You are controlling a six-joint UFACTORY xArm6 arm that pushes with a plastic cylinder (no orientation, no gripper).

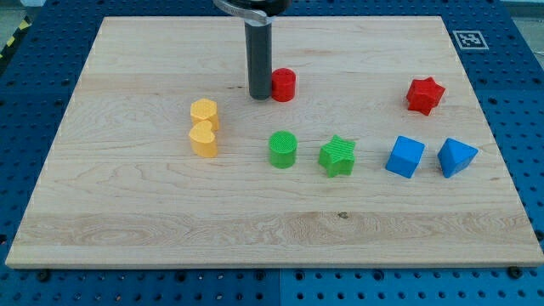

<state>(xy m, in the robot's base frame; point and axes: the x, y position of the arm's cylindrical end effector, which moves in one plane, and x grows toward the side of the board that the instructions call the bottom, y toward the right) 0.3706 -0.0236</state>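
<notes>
My tip (259, 95) rests on the wooden board (127, 221) in its upper middle, touching the left side of a red cylinder (283, 85). Down to the left, two yellow blocks stand touching each other: a yellow hexagonal one (204, 112) above a yellow heart (203, 139). Below the tip sit a green cylinder (283, 150) and a green star (337, 156).
A red star (424, 95) lies at the view's right. Below it are a blue cube (405, 156) and a blue angular block (456, 157). A printed marker tag (469, 39) sits just right of the board's top right corner.
</notes>
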